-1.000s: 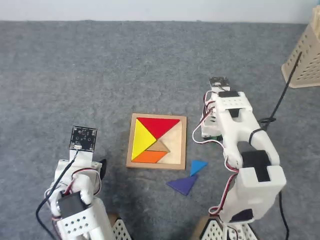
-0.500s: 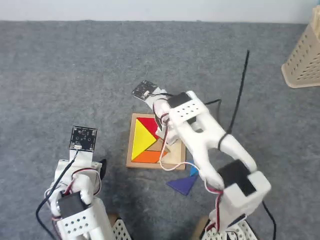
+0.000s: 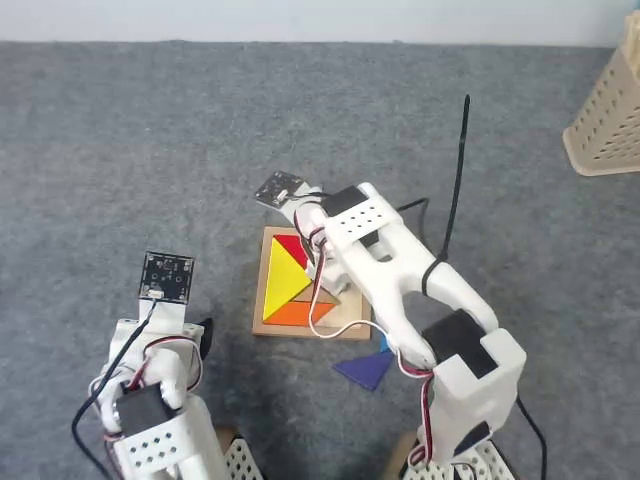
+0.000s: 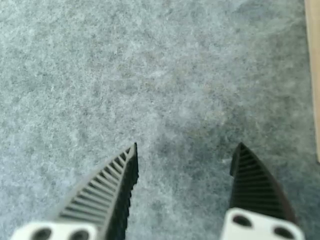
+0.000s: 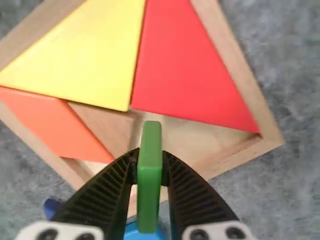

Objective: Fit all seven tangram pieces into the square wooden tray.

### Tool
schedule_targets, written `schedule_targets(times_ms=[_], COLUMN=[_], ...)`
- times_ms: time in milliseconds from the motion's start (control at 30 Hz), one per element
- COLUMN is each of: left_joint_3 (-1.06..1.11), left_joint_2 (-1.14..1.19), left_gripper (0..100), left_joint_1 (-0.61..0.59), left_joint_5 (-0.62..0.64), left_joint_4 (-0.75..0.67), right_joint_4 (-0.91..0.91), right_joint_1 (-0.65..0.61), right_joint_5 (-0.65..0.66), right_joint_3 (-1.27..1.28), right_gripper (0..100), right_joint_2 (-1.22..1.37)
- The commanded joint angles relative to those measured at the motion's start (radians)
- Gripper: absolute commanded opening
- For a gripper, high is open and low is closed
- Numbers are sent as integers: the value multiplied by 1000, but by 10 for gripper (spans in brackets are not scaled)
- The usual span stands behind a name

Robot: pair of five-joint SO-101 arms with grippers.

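Right arm (image 3: 400, 280) has swung since 1 s ago from the 3 o'clock side of the tray (image 3: 259, 290) to over it, then edged a bit more toward 9 o'clock in the last half sec. Left arm (image 3: 155, 385) hasn't moved.

High view: the tray sits mid-table (image 3: 150, 150), w/ the right arm lying across its 3 o'clock half. Visible inside are the red triangle (image 3: 287, 245) at 11 o'clock, the yellow triangle (image 3: 283, 278) along the 9 o'clock side, and the orange piece (image 3: 290, 313) at 7 o'clock. Purple triangle (image 3: 367, 369) lies loose on the table at 5 o'clock of the tray, near it. Blue triangle (image 3: 385, 343) is just beside it, btwn it and the tray corner, mostly hidden under the arm. Left arm is at 7 o'clock of the tray, well apart. Beige slotted box (image 3: 608, 110) stands at 2 o'clock, at the view's edge.

Left wrist view: left pincer (image 4: 185, 150) is wide open over bare grey table, nothing btwn its fingers. A pale wood strip (image 4: 314, 75) runs along the view's edge.

Right wrist view: right pincer (image 5: 150, 154) is narrow, clamped on the green piece (image 5: 149, 170), which stands on edge btwn the ribbed fingers. It's over bare tray wood, near where red and yellow meet. Red and yellow touch along one edge; orange touches yellow. Can't tell if green touches the tray floor.
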Motion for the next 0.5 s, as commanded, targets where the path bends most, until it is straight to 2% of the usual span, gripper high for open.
schedule_targets(times_ms=[0, 133, 467], left_joint_3=[-8, -8, -8], left_joint_2=[-15, -15, -15], left_gripper=[280, 280, 280], left_joint_1=[-5, -5, -5], left_joint_5=[-11, -11, -11], left_joint_4=[5, 5, 5], right_joint_4=[25, 25, 68], right_joint_1=[-25, -25, -30], right_joint_5=[-48, -152, -161], right_joint_3=[-58, -58, -58], right_gripper=[7, 8, 14], right_joint_2=[-22, -22, -22])
